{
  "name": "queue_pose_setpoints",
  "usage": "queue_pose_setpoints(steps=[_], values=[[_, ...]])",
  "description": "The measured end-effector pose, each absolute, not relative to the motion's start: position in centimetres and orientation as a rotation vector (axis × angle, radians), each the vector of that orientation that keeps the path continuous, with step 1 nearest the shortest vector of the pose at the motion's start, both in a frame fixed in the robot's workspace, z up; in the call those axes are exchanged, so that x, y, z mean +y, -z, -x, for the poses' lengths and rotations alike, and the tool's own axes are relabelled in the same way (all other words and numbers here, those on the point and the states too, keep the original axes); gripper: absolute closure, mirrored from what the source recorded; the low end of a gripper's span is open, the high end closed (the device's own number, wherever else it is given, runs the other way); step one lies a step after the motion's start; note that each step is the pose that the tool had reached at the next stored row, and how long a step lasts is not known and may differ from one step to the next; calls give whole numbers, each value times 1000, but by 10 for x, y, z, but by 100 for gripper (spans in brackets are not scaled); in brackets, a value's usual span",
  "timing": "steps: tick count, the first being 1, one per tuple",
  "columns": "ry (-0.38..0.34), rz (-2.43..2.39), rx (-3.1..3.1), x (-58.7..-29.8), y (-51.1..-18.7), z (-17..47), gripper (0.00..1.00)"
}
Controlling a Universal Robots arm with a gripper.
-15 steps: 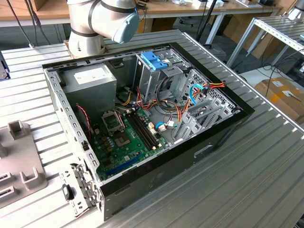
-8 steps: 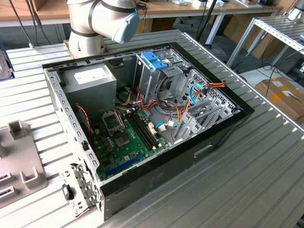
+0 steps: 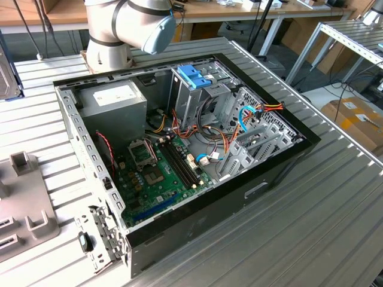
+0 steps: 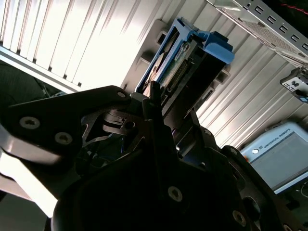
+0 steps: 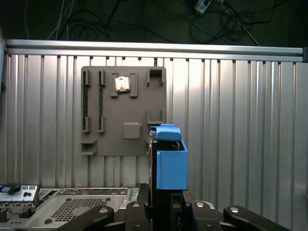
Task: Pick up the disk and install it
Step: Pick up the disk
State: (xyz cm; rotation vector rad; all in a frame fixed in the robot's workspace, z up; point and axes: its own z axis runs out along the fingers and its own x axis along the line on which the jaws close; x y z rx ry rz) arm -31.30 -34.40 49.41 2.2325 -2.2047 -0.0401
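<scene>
while upright in the tool, the disk, seemingly beside the holder

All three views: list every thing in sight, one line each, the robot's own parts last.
computer case: one, black, open, on the table
power-supply box: one, grey, inside the case
bracket: one, blue, atop the metal cage in the case
motherboard: one, green, on the case floor
fixture plate: one, grey, on the table
disk: one, light-blue carrier, upright in the gripper
table: one, silver, ribbed
arm: one, grey, beyond the case in the exterior view
gripper: one, black, shut on the disk
</scene>
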Motion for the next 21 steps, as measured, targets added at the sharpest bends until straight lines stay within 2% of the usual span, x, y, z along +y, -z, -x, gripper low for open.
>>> queue_pose_setpoints(steps=[21], values=[[40, -2232, -2205, -344, -494, 288, 65]])
